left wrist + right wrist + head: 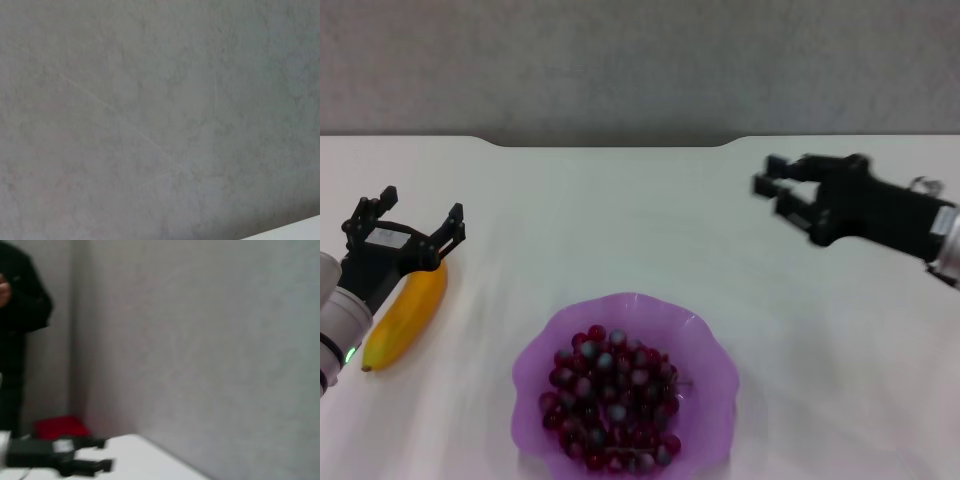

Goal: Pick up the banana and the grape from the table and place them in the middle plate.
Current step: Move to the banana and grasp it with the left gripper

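The grape (614, 392) bunch lies inside the middle plate (710, 345) at the bottom centre of the head view. The banana (408, 315) lies on the white bench (620, 220) at lower left, its upper end under the left claw (419, 221), whose fingers stand apart. The right claw (772, 189) hangs at upper right, fingers apart, holding nothing.

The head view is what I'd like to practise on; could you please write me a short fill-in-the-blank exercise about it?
1. The grape bunch lies in the ____ plate.
2. The banana lies on the ____, outside the plate.
3. The ____ gripper is open above the banana.
4. The right gripper holds ____.

Missing words: purple; table; left; nothing
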Controlling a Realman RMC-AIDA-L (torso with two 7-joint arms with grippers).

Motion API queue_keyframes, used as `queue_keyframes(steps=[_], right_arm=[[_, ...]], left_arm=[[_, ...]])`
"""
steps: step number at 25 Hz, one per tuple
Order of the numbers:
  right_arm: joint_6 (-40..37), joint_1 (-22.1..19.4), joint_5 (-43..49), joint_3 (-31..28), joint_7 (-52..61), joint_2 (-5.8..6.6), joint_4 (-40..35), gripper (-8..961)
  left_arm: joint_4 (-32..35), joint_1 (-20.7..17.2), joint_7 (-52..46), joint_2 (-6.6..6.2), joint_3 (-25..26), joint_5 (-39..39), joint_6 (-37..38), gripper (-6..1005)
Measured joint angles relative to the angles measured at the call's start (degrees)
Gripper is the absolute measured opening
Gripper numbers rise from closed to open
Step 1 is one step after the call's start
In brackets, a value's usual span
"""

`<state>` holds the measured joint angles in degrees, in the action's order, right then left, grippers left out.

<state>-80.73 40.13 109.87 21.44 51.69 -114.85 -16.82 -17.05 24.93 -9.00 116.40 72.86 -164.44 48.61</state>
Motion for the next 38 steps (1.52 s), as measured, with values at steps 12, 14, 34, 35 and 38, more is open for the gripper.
queue_keyframes(steps=[12,14,34,35,38], right_arm=[[6.8,-8.6,-31.9,0.0,-25.6,-0.4,8.9,91],[6.6,-9.5,-39.1,0.0,-31.9,-0.44,12.1,1],[4.9,-12.2,-63.2,0.6,-47.7,-0.31,23.1,-1],[4.9,-12.2,-63.0,0.5,-47.7,-0.31,23.1,-1],[4.9,-12.2,-62.6,0.5,-47.7,-0.3,23.1,-1]], left_arm=[[0.0,-0.1,0.1,0.06,0.0,0.0,0.0,900],[0.0,-0.1,0.1,0.06,0.0,0.0,0.1,900],[-29.8,-8.5,10.8,0.44,7.5,0.0,-35.4,896],[-31.8,-8.4,10.7,0.37,8.0,0.0,-39.8,896],[-34.6,-7.6,10.6,0.34,10.1,0.0,-47.7,891]])
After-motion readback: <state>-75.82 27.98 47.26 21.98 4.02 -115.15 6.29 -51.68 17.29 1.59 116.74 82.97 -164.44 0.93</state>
